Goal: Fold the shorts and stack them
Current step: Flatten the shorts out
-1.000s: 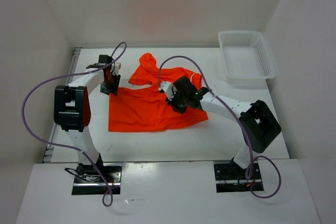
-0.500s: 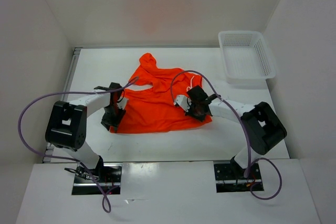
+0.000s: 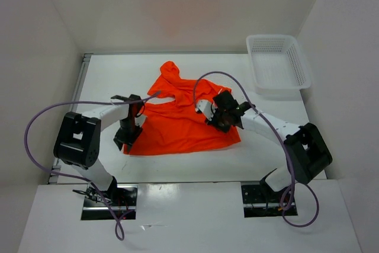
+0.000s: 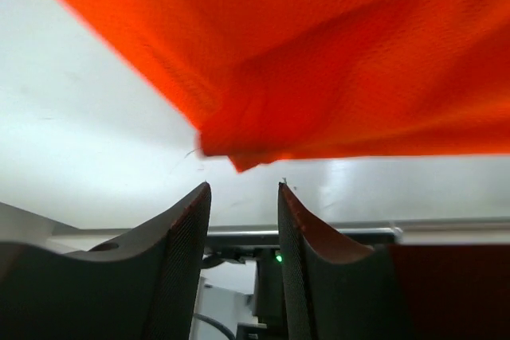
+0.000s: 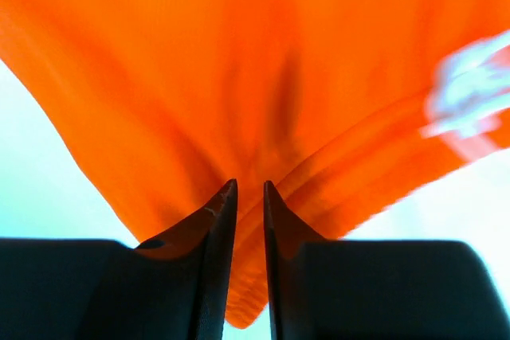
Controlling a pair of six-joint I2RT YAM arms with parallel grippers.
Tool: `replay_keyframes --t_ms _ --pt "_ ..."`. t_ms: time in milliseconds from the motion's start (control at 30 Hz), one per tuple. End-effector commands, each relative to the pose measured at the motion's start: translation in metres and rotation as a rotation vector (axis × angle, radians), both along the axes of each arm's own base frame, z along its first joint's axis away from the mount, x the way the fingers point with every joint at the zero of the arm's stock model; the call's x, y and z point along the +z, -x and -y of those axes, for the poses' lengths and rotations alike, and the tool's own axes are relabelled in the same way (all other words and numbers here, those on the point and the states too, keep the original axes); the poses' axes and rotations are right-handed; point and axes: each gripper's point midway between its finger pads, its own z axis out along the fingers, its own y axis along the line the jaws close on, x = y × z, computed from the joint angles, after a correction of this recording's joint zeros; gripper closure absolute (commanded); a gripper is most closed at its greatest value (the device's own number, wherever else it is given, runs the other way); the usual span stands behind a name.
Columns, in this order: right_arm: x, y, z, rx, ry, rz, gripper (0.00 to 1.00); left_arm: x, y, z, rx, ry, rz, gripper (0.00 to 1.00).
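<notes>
Left arm is reaching in over the near left part of the white table (image 3: pixel 266 146). The left gripper (image 3: pixel 127 134) is pointing down at the near-left corner of the shorts (image 3: pixel 177 124). In the wrist view the left gripper (image 4: pixel 243 189) is standing moderately wide with nothing between its fingers. The orange corner of the shorts (image 4: pixel 239 153) is lying just beyond the tips, close to them but outside the gap.

The shorts are lying spread and rumpled at mid-table between the two arms. One bunched part is trailing toward the far wall.

The right gripper (image 3: pixel 223 115) is sitting over the right side of the shorts, near the edge. In its wrist view the right gripper (image 5: pixel 249 186) is showing only a narrow slit. Orange cloth (image 5: pixel 239 77) is filling that slit, with creases running toward the tips. Cannot tell whether the fingers are pinching the cloth or only straddling it. A blurred white drawstring (image 5: pixel 470 85) is showing at the right.

A white mesh basket (image 3: pixel 256 74) is sitting at the far right corner, well apart from the shorts.
</notes>
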Motion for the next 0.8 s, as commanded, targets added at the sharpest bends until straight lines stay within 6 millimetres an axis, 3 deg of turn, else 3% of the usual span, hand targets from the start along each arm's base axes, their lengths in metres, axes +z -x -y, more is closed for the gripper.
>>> replay_keyframes --t_ms 0,33,67,133,200,233,267,300,333,367,400,433,467,533,567,633,667,767 --pt "0.104 -0.054 -0.062 -0.082 -0.322 0.203 0.73 0.041 -0.046 0.018 0.064 0.141 0.124 0.53" --pt "0.109 -0.065 -0.071 -0.102 -0.35 0.212 0.71 0.068 -0.092 0.031 0.056 0.196 0.261 0.53" --pt "0.132 -0.082 -0.081 -0.119 -0.396 0.262 0.71 0.079 -0.115 0.035 0.063 0.226 0.322 0.53" --pt "0.147 -0.109 -0.097 -0.165 -0.451 0.309 0.71 0.083 -0.162 0.046 0.055 0.256 0.405 0.53" --pt "0.151 -0.135 -0.097 -0.227 -0.466 0.357 0.71 0.088 -0.219 0.055 0.046 0.272 0.525 0.53" --pt "0.148 -0.146 -0.097 -0.262 -0.47 0.361 0.71 0.088 -0.237 0.055 0.052 0.277 0.559 0.52" --pt "0.137 -0.165 -0.089 -0.317 -0.443 0.375 0.71 0.074 -0.251 0.057 0.052 0.277 0.558 0.52" --pt "0.137 -0.18 -0.086 -0.352 -0.451 0.407 0.71 0.087 -0.278 0.062 0.045 0.294 0.638 0.52" --pt "0.141 -0.192 -0.082 -0.388 -0.457 0.431 0.71 0.087 -0.29 0.064 0.044 0.298 0.657 0.52" --pt "0.124 -0.207 -0.071 -0.444 -0.439 0.42 0.71 0.069 -0.299 0.066 0.046 0.294 0.635 0.5" --pt "0.121 -0.217 -0.063 -0.485 -0.431 0.432 0.7 0.066 -0.308 0.068 0.045 0.296 0.643 0.5" --pt "0.127 -0.23 -0.058 -0.518 -0.445 0.454 0.7 0.074 -0.323 0.073 0.039 0.315 0.675 0.5" --pt "0.111 -0.242 -0.042 -0.588 -0.425 0.44 0.7 0.055 -0.327 0.076 0.039 0.322 0.644 0.49" --pt "0.111 -0.258 -0.029 -0.636 -0.426 0.462 0.7 0.05 -0.337 0.081 0.034 0.344 0.649 0.49" --pt "0.098 -0.264 -0.018 -0.669 -0.415 0.45 0.7 0.044 -0.344 0.084 0.032 0.353 0.647 0.48" --pt "0.098 -0.274 -0.012 -0.684 -0.416 0.458 0.7 0.031 -0.35 0.089 0.029 0.373 0.631 0.48" --pt "0.092 -0.274 -0.011 -0.691 -0.404 0.455 0.7 0.036 -0.356 0.092 0.024 0.388 0.644 0.48" --pt "0.085 -0.276 -0.005 -0.687 -0.381 0.453 0.7 0.024 -0.354 0.093 0.026 0.387 0.622 0.48"
